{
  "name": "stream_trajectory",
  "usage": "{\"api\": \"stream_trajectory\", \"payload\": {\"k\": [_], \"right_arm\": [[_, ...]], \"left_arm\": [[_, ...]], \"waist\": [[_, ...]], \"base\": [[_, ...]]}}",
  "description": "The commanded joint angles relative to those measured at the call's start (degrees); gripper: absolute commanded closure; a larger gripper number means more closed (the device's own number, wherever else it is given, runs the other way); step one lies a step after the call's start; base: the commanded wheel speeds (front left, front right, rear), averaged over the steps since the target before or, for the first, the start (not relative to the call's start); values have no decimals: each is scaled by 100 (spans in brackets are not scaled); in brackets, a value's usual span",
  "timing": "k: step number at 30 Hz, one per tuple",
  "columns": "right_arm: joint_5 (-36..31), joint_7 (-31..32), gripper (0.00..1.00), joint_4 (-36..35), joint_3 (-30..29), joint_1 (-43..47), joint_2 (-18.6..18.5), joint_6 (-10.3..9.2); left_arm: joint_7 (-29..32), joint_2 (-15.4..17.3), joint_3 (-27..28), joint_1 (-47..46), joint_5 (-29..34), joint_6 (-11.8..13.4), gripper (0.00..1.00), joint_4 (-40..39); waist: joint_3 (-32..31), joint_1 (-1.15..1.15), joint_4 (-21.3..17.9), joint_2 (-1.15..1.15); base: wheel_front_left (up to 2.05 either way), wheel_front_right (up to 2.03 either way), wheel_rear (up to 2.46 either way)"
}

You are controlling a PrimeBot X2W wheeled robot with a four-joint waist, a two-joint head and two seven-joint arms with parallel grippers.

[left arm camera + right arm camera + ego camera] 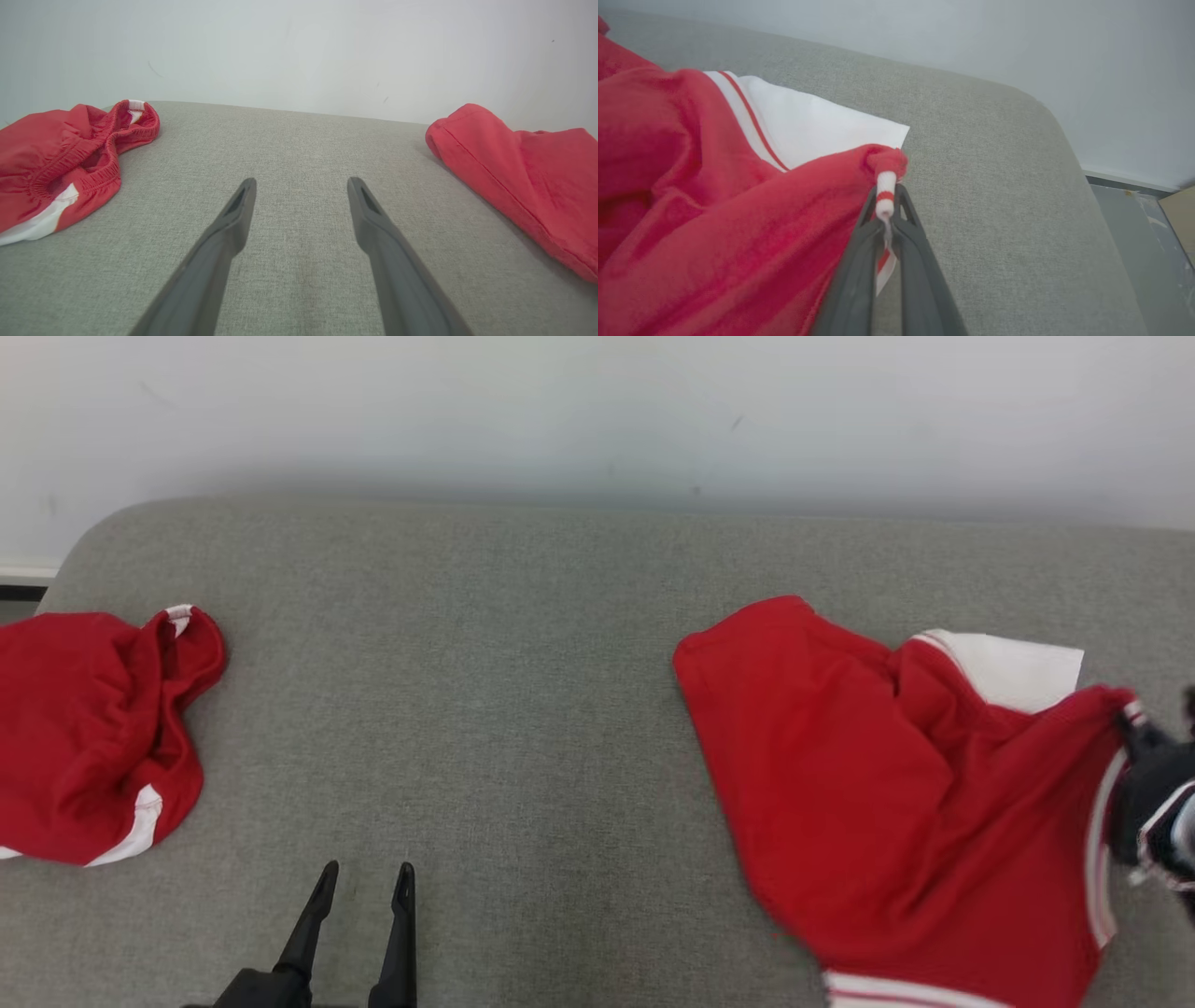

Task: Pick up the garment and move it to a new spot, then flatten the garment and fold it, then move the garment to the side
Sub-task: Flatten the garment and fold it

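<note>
At the far left, red shorts (89, 737) with a white stripe lay crumpled on the grey cushion (485, 709), the elastic waist turned toward the middle. Next to the right, the left gripper (366, 873) was low over the bare cushion with its two fingers apart and nothing between them. It was well apart from both red pieces (the shorts on one side, the garment on the other).

Further right, the garment (840, 775) lay on the cushion, partly spread and wrinkled. A white panel (1013, 667) lay flat at its far side, and striped trim was visible at its near edge. Its right corner was pulled up into a ridge toward the right gripper (886, 205). This gripper had its fingers pressed together on the red-and-white trim (886, 191) of that corner, so a small roll of cloth stood out above the fingertips. Behind the cushion was a pale wall (597, 411).
</note>
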Motion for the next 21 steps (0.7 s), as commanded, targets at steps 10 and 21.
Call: {"api": "stream_trajectory", "payload": {"k": [10,21], "right_arm": [[-409,-377,100,773,-326,-821,-483,-14],[-732,-1381,0,786,-417,-812,-8,-14]], "left_arm": [[-17,-3,-133,-196,-90,-5,0,68],[-17,-4,24,53,-20,-5,0,79]], "waist": [[131,0,279,-1],[-222,0,30,-1]], "base": [[0,0,0],[0,0,0]]}}
